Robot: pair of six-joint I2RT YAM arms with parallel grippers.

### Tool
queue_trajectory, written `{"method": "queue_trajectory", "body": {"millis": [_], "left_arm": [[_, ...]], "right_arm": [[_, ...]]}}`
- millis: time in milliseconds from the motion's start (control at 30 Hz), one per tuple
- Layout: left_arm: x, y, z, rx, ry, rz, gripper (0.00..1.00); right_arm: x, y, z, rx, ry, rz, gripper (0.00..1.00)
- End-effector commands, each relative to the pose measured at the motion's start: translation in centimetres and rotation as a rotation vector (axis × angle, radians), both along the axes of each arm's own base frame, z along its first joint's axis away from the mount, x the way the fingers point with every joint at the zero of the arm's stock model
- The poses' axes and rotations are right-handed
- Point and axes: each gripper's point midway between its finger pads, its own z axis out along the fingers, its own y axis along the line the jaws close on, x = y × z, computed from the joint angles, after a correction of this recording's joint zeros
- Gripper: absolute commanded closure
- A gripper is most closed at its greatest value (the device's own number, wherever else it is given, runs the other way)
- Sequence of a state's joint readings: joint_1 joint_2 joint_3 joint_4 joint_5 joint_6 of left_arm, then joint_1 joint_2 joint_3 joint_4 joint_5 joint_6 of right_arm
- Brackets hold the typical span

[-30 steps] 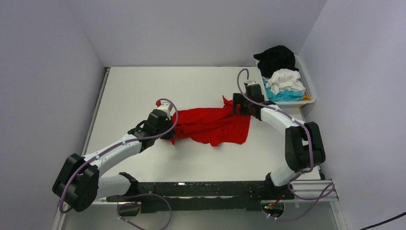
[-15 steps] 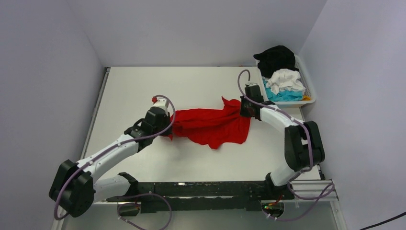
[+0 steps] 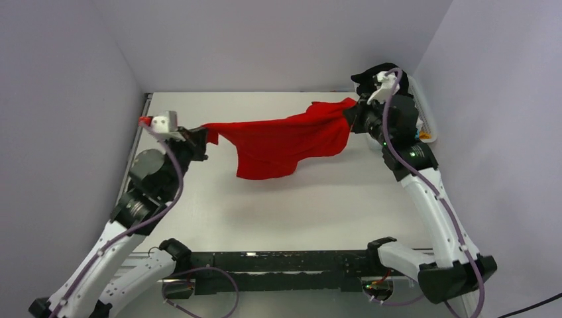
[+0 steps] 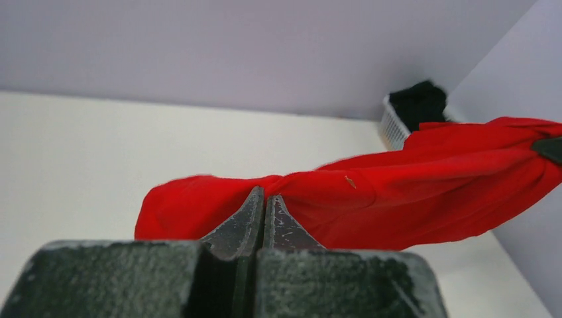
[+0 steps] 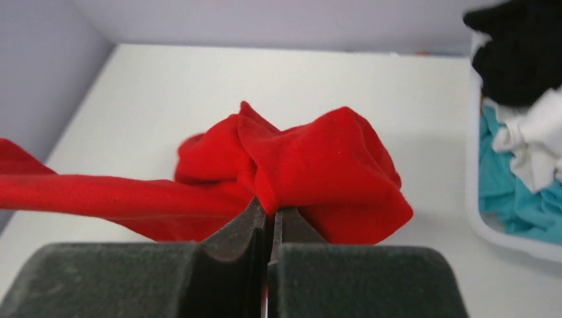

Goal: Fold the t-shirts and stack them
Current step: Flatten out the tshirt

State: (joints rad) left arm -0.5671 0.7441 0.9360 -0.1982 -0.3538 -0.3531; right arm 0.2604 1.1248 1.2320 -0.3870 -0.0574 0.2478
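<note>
1. One white table (image 3: 298, 212) stands between pale lilac walls (image 3: 265, 40); two arms rise from its near edge.
2. One red t-shirt (image 3: 278, 142) hangs stretched in the air between the two grippers, over the table's middle, its sagging lower edge clear of the surface.
3. The left gripper (image 4: 265, 199) has its jaws pressed together, pinching the shirt's left end.
4. The right gripper (image 5: 268, 209) likewise pinches a bunched fold at the right end.
5. One white slatted basket (image 5: 474, 199) in the far right corner holds more: one black t-shirt (image 5: 517, 53), one white t-shirt (image 5: 537, 146), one turquoise t-shirt (image 5: 510, 199) and something orange.

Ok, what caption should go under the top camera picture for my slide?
The left hand and right hand hold the red t-shirt stretched above the table.
</note>
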Motion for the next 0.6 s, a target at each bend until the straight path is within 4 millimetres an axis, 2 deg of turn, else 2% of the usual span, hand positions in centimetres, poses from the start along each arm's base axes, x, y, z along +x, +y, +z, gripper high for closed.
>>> {"method": "queue_trajectory", "body": {"millis": [0, 167, 233, 267, 333, 467, 567], "left_arm": [[-4.0, 1.6, 8.4, -0.053, -0.262, -0.055, 1.0], [-8.6, 1.5, 14.8, -0.081, -0.449, -0.191, 1.0], [-8.8, 1.8, 16.2, -0.068, -0.477, -0.18, 1.0], [-7.8, 1.7, 16.3, -0.055, -0.462, -0.158, 1.0], [-5.8, 2.0, 16.6, -0.032, -0.436, -0.086, 1.0], [0.3, 4.0, 16.6, -0.005, -0.363, 0.187, 1.0], [5.3, 4.9, 16.4, 0.012, -0.287, 0.233, 1.0]], "right_arm": [[-4.7, 1.8, 7.8, 0.045, -0.178, 0.186, 1.0], [-9.5, 2.5, 15.6, 0.1, -0.38, 0.301, 1.0], [-9.8, 2.5, 17.4, 0.115, -0.43, 0.301, 1.0], [-9.4, 2.4, 17.8, 0.112, -0.437, 0.29, 1.0], [-7.0, 2.2, 17.3, 0.098, -0.405, 0.242, 1.0], [-0.4, 1.1, 16.2, 0.059, -0.359, 0.09, 1.0], [4.2, 1.4, 16.0, 0.054, -0.332, 0.057, 1.0]]}}
